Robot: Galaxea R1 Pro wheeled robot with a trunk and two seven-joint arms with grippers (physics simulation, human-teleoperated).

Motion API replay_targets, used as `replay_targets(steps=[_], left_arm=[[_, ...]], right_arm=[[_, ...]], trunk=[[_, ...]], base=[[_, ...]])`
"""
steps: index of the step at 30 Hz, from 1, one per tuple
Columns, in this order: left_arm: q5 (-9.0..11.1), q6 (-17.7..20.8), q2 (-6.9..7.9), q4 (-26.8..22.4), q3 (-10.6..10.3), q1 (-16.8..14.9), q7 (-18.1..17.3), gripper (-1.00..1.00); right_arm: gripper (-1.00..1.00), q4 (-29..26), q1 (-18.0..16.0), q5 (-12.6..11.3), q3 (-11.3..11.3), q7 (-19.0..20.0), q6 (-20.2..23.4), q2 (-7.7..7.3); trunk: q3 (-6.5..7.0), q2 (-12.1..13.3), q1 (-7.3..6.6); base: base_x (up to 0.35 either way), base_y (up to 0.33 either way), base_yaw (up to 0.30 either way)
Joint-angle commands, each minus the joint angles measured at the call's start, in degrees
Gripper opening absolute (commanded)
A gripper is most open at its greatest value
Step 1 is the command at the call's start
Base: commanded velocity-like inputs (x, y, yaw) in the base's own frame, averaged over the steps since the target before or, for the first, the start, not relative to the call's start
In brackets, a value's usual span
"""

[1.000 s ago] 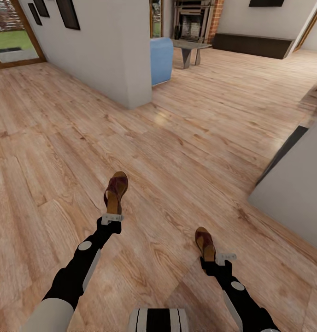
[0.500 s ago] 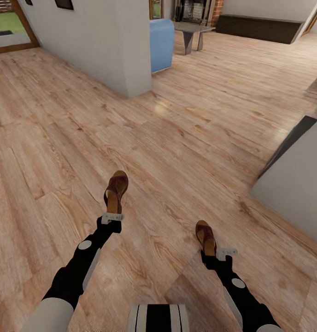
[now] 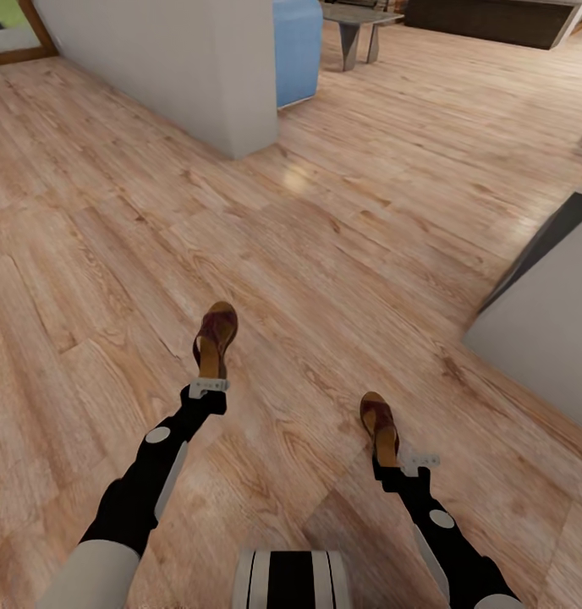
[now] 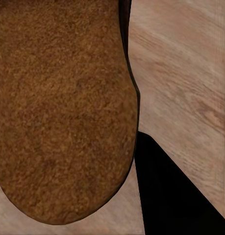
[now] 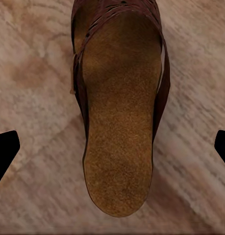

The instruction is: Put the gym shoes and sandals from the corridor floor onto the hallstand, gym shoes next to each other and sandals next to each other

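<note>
Sandals are in both hands of the robot at this moment. In the head view the left gripper [image 3: 207,387] is at the heel of one sandal [image 3: 215,338], and the right gripper [image 3: 407,462] is at the heel of the other sandal [image 3: 380,425]. Both sandals seem to hang above the corridor floor [image 3: 342,254], toes pointing away from the robot, well apart from each other.

How far the left gripper is open I cannot tell. Its wrist view gives mostly the tan insole [image 4: 63,107], very near, with one dark shape beside it. In the right wrist view the insole [image 5: 119,132] lies between two dark fingertips [image 5: 4,147] that stand apart from the sole on both sides, so I cannot say that the jaws really press on it; the hold may be at the heel edge, under the camera.

A grey unit [image 3: 549,330] stands at the right side; whether it is the hallstand I cannot say. Gym shoes I do not find here.

My judgement of the risks: each sandal is taken only at the end of the heel, so it can turn or slip out when the base drives or the arm swings, and fall again on the floor. A loose right grasp would make this more probable.
</note>
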Motion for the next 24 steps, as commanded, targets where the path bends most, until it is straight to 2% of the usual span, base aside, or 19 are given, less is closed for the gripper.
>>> replay_targets(steps=[1, 5, 8, 20, 24], left_arm=[[-0.5, 1.1, -0.2, -0.8, 0.1, 0.0, -0.3, -1.0], [-0.6, 3.8, -0.7, -4.0, 0.1, -0.1, -0.4, -1.0], [-0.6, 4.4, -0.8, -4.9, 0.1, -0.1, -0.5, -1.0], [-0.7, 4.8, -0.87, -5.7, 0.0, 0.1, -0.6, -1.0], [-0.8, 4.9, -0.87, -5.7, -0.9, 0.2, -0.5, -1.0]], right_arm=[[1.0, 0.1, 0.0, -0.1, 0.0, 0.1, -0.2, 0.0], [1.0, 0.2, 0.0, -0.1, 0.0, 0.2, -0.2, 0.0], [1.0, 0.2, 0.0, -0.1, 0.0, 0.3, -0.1, 0.0], [1.0, 0.2, 0.0, -0.1, 0.0, 0.1, -0.1, 0.0], [1.0, 0.2, 0.0, -0.1, 0.0, 0.1, -0.1, 0.0]], trunk=[[-0.26, 0.0, 0.02], [-1.15, -0.1, 0.12], [-1.81, -0.1, 0.2], [-5.03, -0.3, 0.5], [-6.26, -0.3, 0.61]], base=[[0.0, 0.0, 0.0], [0.0, 0.0, 0.0], [0.0, 0.0, 0.0], [0.0, 0.0, 0.025], [0.0, 0.0, 0.061]])
